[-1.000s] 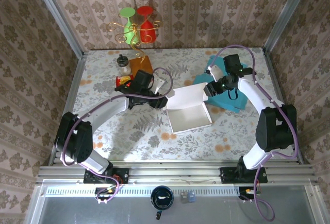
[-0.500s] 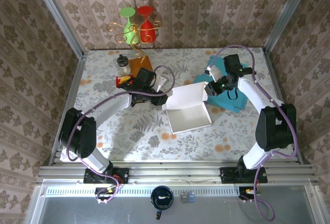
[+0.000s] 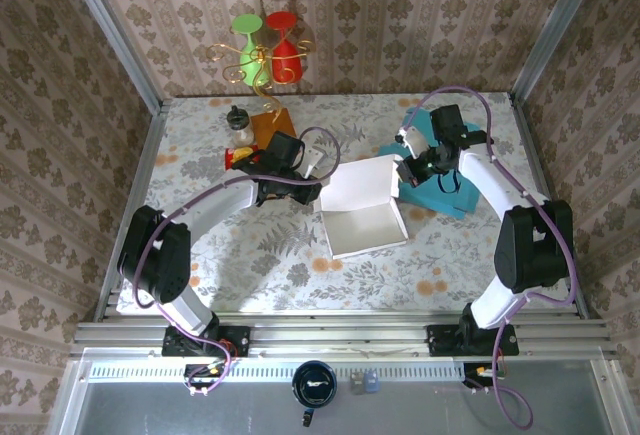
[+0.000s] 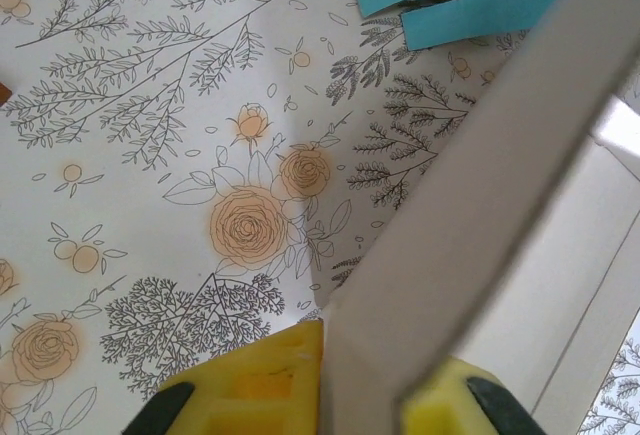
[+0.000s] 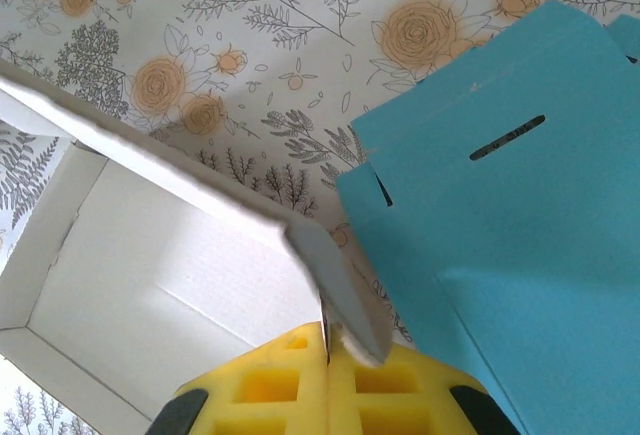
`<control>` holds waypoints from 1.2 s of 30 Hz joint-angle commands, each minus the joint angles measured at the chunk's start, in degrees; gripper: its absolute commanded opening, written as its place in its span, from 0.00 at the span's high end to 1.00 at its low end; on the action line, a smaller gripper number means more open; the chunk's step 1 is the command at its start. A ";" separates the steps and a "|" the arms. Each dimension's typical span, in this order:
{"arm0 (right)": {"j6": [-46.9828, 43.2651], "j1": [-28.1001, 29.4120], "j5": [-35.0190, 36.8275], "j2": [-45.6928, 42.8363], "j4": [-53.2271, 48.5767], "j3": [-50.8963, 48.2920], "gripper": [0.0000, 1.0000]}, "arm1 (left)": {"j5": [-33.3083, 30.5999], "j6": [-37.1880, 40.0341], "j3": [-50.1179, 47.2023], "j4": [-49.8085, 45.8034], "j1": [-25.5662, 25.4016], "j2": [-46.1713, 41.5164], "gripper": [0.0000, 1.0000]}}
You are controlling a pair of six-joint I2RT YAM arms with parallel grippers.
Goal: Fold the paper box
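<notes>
Lid-closing step on a white paper box (image 3: pixel 365 227), which lies in the middle of the floral tabletop (image 3: pixel 250 255) with its tray facing up; the hinged lid (image 3: pixel 362 183) stands tilted along the tray's far edge. The left pincer (image 3: pixel 316 193) is pinched shut on the lid's left edge, its yellow pads (image 4: pixel 250 393) pressing the white card from both sides; the right pincer (image 3: pixel 405 173) is clamped the same way on the lid's right corner. The next move probably calls for both arms to swing the lid toward the near edge and down over the tray together; an uneven pull could crease the card or drag the light tray. A flat blue cardboard blank (image 3: pixel 442 177) lies just beside the box under the right wrist, the nearest obstacle; an orange block (image 3: pixel 272 125) with a small bottle (image 3: pixel 238 123), and green and red goblets (image 3: pixel 266 47), stand well apart.
</notes>
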 commanded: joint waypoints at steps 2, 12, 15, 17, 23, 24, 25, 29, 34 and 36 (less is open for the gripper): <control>1.65 1.13 1.51 -0.52 1.00 0.40 0.99 | -0.75 -0.93 2.29 -0.92 -0.03 0.77 0.93; 2.56 1.54 2.22 -1.78 2.93 -1.14 0.92 | -0.47 0.13 2.81 -0.73 -0.06 0.75 1.00; 1.84 1.20 0.72 -0.73 2.38 -0.44 0.86 | 0.42 1.98 2.59 -0.68 -0.05 0.42 1.00; 0.94 0.94 -0.42 0.19 1.65 0.39 0.83 | 1.19 3.33 2.53 -0.92 -0.05 0.21 1.00; -0.47 0.58 -2.14 2.37 0.55 2.00 0.79 | 1.79 3.93 2.73 -1.35 0.48 0.24 1.00; -0.52 0.58 -2.48 2.72 0.44 2.42 0.78 | 1.83 3.94 2.80 -1.38 0.48 0.27 1.00; -0.55 0.53 -2.94 3.27 0.19 2.88 0.78 | 1.89 3.92 2.82 -1.39 0.57 0.35 1.00; -0.33 0.57 -2.85 4.31 0.12 4.06 0.81 | 1.79 4.00 2.90 -1.57 0.66 0.30 1.00; 0.47 0.71 -2.56 4.36 0.18 4.23 0.95 | 0.15 2.61 3.21 -1.47 0.75 0.54 1.00; 1.29 1.05 -1.32 4.06 0.47 3.91 1.00 | -0.84 1.22 3.79 -1.64 0.75 1.01 1.00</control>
